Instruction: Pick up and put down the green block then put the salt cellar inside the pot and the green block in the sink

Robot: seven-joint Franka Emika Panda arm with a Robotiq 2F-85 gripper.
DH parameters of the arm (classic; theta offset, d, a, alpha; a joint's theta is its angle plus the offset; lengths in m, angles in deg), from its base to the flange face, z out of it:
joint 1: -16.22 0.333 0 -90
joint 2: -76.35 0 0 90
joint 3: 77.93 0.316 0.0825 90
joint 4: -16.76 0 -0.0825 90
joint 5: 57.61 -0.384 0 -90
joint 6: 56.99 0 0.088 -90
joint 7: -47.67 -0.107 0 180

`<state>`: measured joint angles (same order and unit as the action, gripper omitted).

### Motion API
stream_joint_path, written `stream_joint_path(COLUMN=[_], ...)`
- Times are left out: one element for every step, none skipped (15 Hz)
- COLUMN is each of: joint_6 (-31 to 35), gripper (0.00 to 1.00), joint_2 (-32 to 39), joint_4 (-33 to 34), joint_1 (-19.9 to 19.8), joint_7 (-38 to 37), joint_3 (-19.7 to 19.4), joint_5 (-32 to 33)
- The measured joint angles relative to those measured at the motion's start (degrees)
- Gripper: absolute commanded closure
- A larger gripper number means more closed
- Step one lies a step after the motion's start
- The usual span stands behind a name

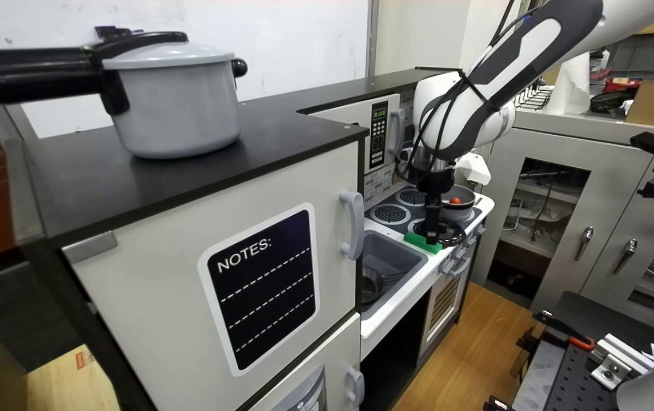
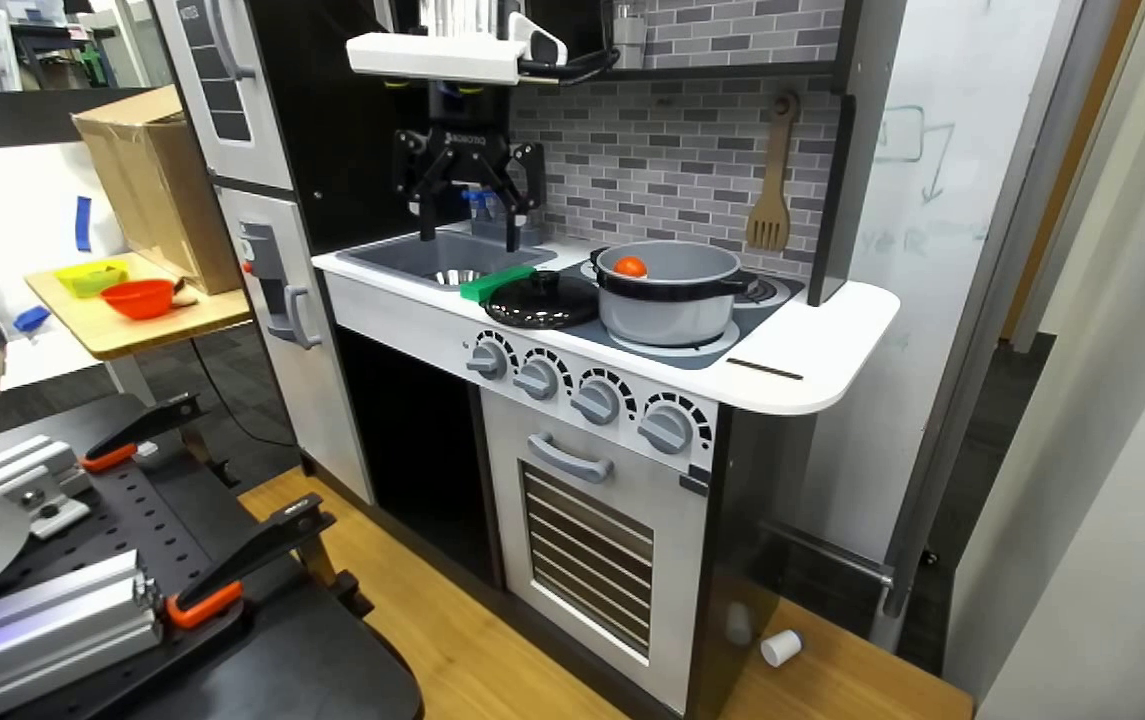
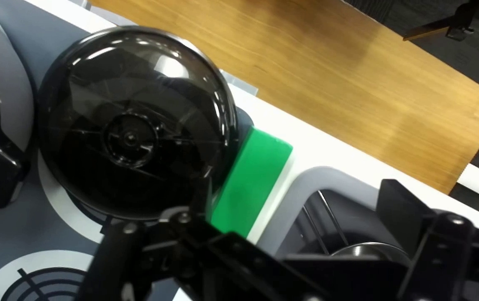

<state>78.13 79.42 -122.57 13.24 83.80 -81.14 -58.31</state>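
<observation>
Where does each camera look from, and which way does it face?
In an exterior view: out front, facing the oven door and stove; gripper and part of the arm show.
In an exterior view: high near the tall cabinet, looking past it toward the stove; arm and gripper show.
Wrist view: on the wrist, looking down on the black lid and green block; gripper fingers show.
Shared: red ball in both exterior views; green block and black lid in all.

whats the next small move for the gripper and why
Probably shift the open gripper slightly toward the black lid before lowering. In the wrist view the green block lies on the lid side of the gap between the jaws, and the rest shows mostly the sink, so the jaws look off-centre.
</observation>
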Motion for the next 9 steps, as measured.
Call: stream_joint_path(joint_6=[0.0, 0.0, 0.0, 0.0, 0.0, 0.0, 0.0, 0.0, 0.0], gripper=[0.0, 0.0, 0.0, 0.0, 0.0, 0.0, 0.0, 0.0, 0.0], joint_2=[0.2, 0.4, 0.8, 1.3, 1.8, 2.2, 2.3, 2.3, 2.3], joint_4=[0.1, 0.3, 0.5, 0.9, 1.4, 1.6, 1.7, 1.7, 1.7], joint_1=[0.0, -0.1, -0.2, -0.3, -0.4, -0.5, -0.5, -0.6, -0.6], joint_7=[0.5, 0.9, 1.3, 1.7, 1.9, 2.3, 2.6, 2.9, 3.1], joint_3=[0.0, 0.0, 0.0, -0.1, -0.1, -0.1, -0.1, -0.1, -0.1], joint_5=[-0.1, -0.1, -0.1, -0.1, -0.1, -0.1, -0.1, -0.1, -0.1])
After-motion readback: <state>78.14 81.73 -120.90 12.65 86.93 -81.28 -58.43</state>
